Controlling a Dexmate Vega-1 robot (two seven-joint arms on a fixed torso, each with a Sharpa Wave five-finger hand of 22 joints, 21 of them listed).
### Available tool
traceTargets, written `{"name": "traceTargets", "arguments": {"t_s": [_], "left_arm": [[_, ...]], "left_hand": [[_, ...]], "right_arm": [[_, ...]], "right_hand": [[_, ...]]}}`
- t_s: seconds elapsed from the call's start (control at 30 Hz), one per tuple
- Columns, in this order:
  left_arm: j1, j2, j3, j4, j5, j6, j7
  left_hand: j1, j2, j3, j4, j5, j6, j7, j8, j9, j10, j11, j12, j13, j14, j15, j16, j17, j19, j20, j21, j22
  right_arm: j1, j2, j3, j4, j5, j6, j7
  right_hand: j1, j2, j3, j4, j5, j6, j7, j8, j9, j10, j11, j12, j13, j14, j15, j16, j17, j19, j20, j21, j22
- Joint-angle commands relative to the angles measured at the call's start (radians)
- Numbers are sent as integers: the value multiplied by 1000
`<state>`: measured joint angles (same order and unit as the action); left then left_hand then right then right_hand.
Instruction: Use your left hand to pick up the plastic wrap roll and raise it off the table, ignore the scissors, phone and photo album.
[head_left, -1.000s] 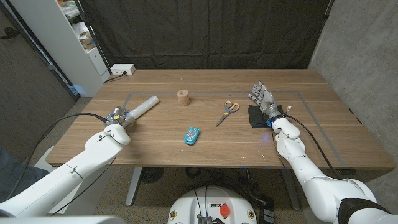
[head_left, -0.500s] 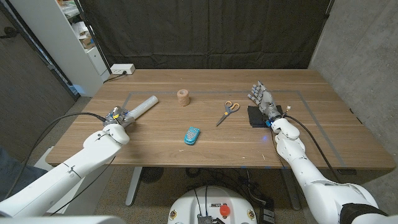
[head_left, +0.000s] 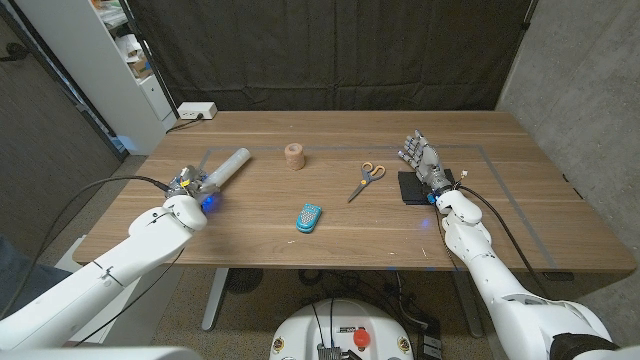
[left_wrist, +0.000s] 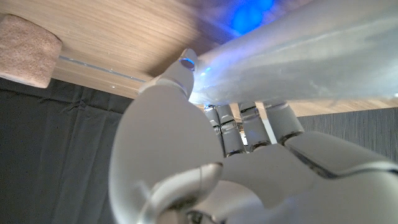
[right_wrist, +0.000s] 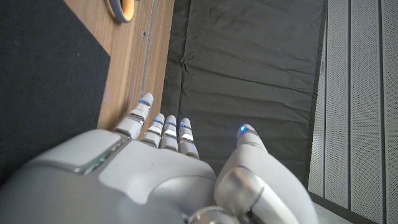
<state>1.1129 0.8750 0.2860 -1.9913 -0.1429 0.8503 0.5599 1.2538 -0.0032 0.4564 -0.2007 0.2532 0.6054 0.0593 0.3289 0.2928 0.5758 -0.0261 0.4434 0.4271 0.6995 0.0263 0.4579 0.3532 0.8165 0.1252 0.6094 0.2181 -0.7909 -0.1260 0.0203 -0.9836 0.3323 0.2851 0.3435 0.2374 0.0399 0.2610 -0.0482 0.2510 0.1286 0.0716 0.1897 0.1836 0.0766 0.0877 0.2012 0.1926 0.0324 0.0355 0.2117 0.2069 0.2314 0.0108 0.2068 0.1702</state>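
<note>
tan cork-like cylinder (head_left: 293, 156) upright, far side; white power strip (head_left: 197, 112) at back-left edge.

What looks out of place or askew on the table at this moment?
Nothing looks damaged or spilled. The plastic wrap roll lies diagonally, with the left hand gripping its near end. The scissors, the blue phone and the black album lie undisturbed.

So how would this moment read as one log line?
left hand: grips translucent plastic wrap roll | roll: tilted | right hand: open, idle
</note>
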Motion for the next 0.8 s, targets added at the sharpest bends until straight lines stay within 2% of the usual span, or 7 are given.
{"name": "traceTargets", "arguments": {"t_s": [0.03, 0.23, 0.8], "left_arm": [[27, 13, -32, -46, 10, 5, 10], [38, 12, -47, -52, 6, -4, 5], [23, 15, -40, -46, 10, -1, -12]], "left_hand": [[126, 143, 41, 35, 10, 1, 0, 7, 5, -4, 3, -4, 6, 73, -70, -3, 5, 57, -55, 9, 3], [121, 143, 40, 37, 12, -1, 0, 7, 8, -5, 3, -4, 9, 72, -65, -6, 8, 54, -54, 14, 3], [110, 141, 39, 40, 14, -7, -1, 6, 14, -9, 3, -5, 18, 69, -58, -13, 16, 43, -51, 25, 2]], "right_arm": [[-16, -8, -6, -45, 7, 0, -6], [-22, -12, -9, -64, 8, -2, -9], [-52, -24, -19, -151, 22, 11, -12]], "right_hand": [[3, 9, 0, -5, -2, 10, -2, 7, 5, 1, 2, 0, 4, 5, 4, 3, 5, 13, -2, -1, 1], [3, 9, -1, -6, -2, 11, -2, 7, 5, 3, 5, 0, 4, 7, 4, 4, 5, 14, -3, -1, 1], [2, 9, -1, -8, -2, 13, -2, 7, 5, 7, 1, 1, 4, 13, 1, 5, 5, 22, -6, -1, 1]]}}
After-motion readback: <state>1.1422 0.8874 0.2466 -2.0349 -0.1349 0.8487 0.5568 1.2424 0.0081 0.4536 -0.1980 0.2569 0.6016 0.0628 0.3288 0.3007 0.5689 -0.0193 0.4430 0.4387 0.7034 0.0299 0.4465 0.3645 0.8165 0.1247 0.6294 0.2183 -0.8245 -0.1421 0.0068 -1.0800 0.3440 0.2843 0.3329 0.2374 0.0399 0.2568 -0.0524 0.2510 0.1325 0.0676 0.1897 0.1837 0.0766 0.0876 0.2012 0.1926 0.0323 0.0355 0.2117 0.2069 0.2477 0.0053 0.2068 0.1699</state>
